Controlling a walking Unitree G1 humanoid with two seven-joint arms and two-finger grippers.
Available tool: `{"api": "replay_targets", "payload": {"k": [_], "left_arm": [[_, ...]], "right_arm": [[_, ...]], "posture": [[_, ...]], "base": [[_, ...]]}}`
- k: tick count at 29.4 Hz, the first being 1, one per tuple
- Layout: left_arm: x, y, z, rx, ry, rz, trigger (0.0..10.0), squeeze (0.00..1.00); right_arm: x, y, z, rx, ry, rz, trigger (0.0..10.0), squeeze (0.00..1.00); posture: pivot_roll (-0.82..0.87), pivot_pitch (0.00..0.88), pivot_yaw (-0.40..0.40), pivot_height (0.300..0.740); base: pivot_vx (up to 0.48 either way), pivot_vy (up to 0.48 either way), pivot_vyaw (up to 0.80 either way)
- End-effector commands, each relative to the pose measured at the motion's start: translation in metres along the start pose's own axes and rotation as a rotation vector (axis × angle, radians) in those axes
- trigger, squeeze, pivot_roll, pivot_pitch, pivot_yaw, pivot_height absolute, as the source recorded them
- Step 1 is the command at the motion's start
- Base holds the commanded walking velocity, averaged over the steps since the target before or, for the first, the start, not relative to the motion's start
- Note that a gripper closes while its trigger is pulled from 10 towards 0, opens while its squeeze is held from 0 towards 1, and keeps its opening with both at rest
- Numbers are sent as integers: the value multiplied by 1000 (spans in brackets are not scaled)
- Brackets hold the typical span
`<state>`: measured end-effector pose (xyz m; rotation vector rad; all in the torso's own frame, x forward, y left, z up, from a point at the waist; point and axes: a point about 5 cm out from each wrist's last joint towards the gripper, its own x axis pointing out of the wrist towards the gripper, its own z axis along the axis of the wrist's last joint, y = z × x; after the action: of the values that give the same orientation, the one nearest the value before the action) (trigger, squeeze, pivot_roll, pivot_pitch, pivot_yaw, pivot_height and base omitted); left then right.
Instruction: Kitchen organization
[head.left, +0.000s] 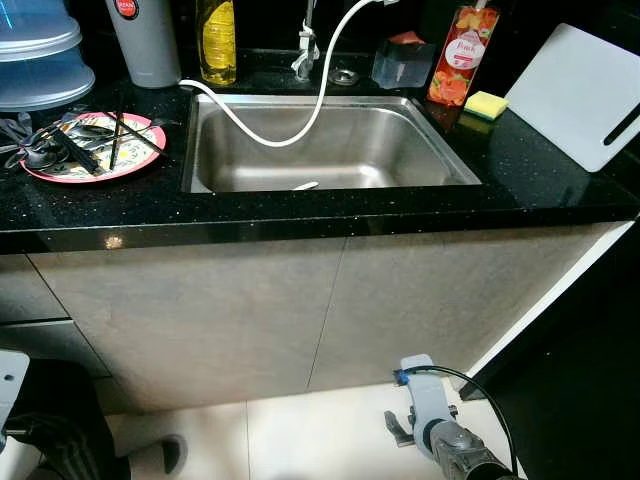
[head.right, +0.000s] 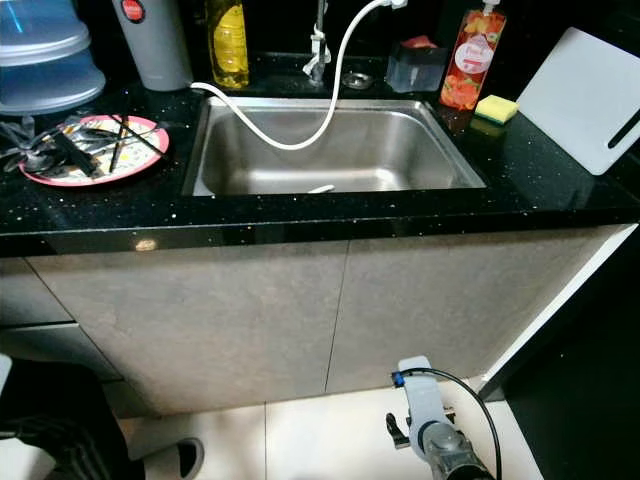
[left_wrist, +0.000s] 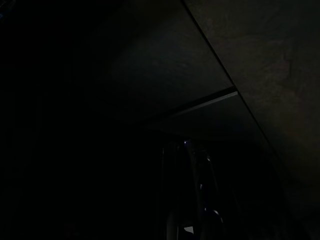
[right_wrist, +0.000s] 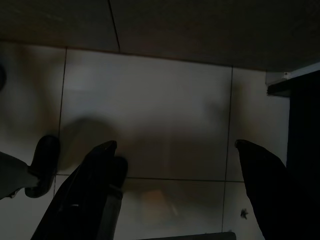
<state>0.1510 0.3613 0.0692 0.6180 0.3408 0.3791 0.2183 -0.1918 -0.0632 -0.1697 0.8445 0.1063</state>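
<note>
A rectangular stainless-steel sink (head.left: 330, 150) is set in the black speckled bench (head.left: 300, 215). Left of the sink sits a round pink plate (head.left: 95, 150) heaped with dark utensils (head.left: 70, 145). The right gripper (right_wrist: 172, 192) hangs low before the cabinets below the sink, jaws wide and empty. The left jaws: cannot tell.

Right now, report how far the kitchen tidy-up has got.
Nothing looks done yet. The round pink plate on the black speckled counter holds a loose heap of dark utensils, and a small white item lies in the steel sink. Nothing is in hand: the right gripper hangs open over the pale floor tiles; the left arm hangs idle. Clearing the plate and sink remains.
</note>
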Motion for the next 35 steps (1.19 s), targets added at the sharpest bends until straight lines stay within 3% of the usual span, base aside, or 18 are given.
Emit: {"api": "replay_targets", "payload": {"k": [1, 35], "left_arm": [[0, 5, -4, 14, 21, -3, 10000, 0], [-1, 6, -4, 15, 24, -1, 10000, 0]], "right_arm": [[0, 1, -2, 0, 12, 6, 10000, 0], [1, 3, 0, -2, 8, 10, 10000, 0]], "posture": [[277, 0, -44, 740], [283, 0, -47, 740]], "base": [[0, 0, 0], [0, 0, 0]]}}
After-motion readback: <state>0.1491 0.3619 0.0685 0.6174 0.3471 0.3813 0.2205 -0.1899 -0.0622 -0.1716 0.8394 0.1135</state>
